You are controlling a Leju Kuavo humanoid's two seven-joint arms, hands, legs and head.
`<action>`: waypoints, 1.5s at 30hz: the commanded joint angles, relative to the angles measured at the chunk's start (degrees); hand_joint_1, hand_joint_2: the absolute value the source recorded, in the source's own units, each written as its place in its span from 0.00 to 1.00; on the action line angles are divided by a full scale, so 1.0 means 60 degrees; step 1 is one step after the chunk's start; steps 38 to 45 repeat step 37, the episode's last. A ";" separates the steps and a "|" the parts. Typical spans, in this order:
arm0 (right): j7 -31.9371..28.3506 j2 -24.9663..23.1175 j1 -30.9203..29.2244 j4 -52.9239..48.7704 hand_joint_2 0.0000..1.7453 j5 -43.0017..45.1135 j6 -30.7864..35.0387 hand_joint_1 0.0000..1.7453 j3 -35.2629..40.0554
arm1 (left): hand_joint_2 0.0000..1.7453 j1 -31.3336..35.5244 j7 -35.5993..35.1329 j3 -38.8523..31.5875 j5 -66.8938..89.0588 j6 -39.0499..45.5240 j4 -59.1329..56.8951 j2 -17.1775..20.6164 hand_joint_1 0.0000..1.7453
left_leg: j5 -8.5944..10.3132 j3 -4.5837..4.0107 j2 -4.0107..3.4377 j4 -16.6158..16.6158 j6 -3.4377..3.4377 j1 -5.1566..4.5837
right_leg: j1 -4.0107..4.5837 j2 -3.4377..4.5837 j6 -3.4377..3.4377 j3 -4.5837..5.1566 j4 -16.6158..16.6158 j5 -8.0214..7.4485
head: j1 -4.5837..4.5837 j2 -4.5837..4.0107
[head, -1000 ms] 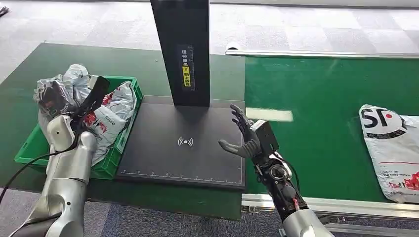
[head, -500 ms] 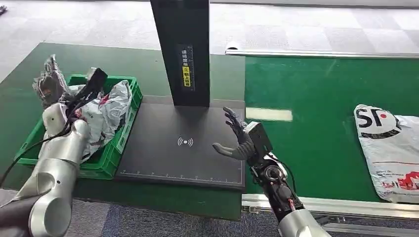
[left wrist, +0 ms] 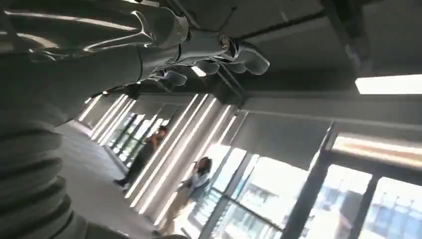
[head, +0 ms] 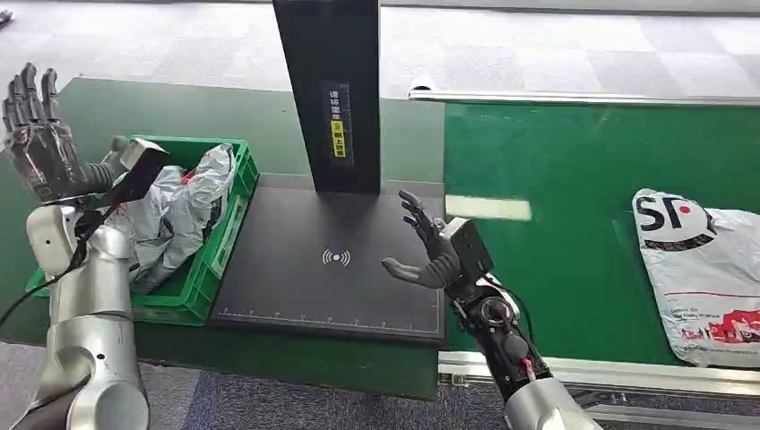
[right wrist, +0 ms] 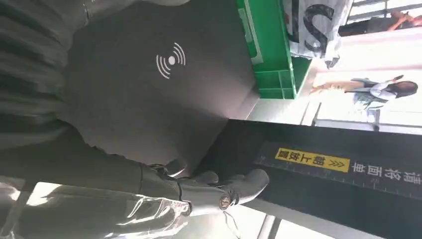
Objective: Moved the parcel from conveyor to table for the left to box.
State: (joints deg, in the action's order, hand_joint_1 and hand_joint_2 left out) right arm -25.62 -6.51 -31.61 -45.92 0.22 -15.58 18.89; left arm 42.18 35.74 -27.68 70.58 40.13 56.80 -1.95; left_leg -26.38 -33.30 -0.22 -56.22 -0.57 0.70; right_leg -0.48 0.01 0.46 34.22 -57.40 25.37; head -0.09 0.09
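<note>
A white parcel (head: pixel 703 273) with black letters lies on the green conveyor belt (head: pixel 574 197) at the far right. More grey and white parcels (head: pixel 179 210) fill the green box (head: pixel 228 224) at the left. My left hand (head: pixel 36 143) is raised above the box's far left side, fingers spread, holding nothing. My right hand (head: pixel 430 246) hovers open over the right edge of the black scanner plate (head: pixel 332 260), well left of the belt parcel. In the right wrist view the plate (right wrist: pixel 164 89) and the box (right wrist: pixel 271 50) lie beyond my right hand (right wrist: pixel 199 186).
A black scanner post (head: pixel 332 90) stands at the back of the plate. The dark green table (head: pixel 224 116) runs behind the box. A metal rail (head: pixel 582 97) borders the belt's far side. People stand by windows in the left wrist view.
My left hand has let go of the grey parcel over the box and lifted up and left, fingers spread. The belt parcel has crept left. My right hand drifted slightly left.
</note>
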 commanded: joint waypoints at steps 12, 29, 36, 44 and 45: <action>-0.0436 0.0202 -0.0040 -0.0480 1.00 0.1007 0.0664 0.00 0.0081 | 1.00 -0.3254 0.0710 0.3476 -0.6611 -0.0022 0.7732 -0.1971 0.00 | -0.0014 0.0000 0.0011 -0.0005 0.0006 0.0003 | 0.0004 -0.0010 0.0001 -0.0007 0.0010 0.0009 | 0.0004 0.0000; -0.0428 0.0298 0.0743 -0.2026 1.00 0.1431 0.1816 0.00 -0.0492 | 1.00 -0.4971 0.0365 0.7473 -1.1007 -0.2083 0.4672 -0.0474 0.00 | -0.0007 0.0063 0.0025 0.0044 0.0009 -0.0018 | -0.0017 -0.0026 -0.0002 -0.0063 0.0038 0.0011 | 0.0007 0.0000; 0.0013 0.0097 0.0611 -0.2087 1.00 0.0730 0.1514 0.00 -0.0756 | 1.00 -0.4460 -0.0824 0.7908 -1.0797 -0.4397 0.2086 -0.0865 0.00 | -0.0013 0.0040 0.0002 0.0021 0.0014 -0.0014 | -0.0014 -0.0004 0.0004 -0.0036 0.0024 0.0007 | 0.0007 0.0000; 0.0037 0.0075 0.0603 -0.2085 1.00 0.0674 0.1479 0.00 -0.0772 | 1.00 -0.4445 -0.0873 0.7973 -1.0726 -0.4435 0.1991 -0.0898 0.00 | -0.0014 0.0029 -0.0002 0.0014 0.0012 -0.0010 | -0.0009 -0.0004 0.0003 -0.0027 0.0020 0.0006 | 0.0004 0.0000; 0.0037 0.0075 0.0603 -0.2085 1.00 0.0674 0.1479 0.00 -0.0772 | 1.00 -0.4445 -0.0873 0.7973 -1.0726 -0.4435 0.1991 -0.0898 0.00 | -0.0014 0.0029 -0.0002 0.0014 0.0012 -0.0010 | -0.0009 -0.0004 0.0003 -0.0027 0.0020 0.0006 | 0.0004 0.0000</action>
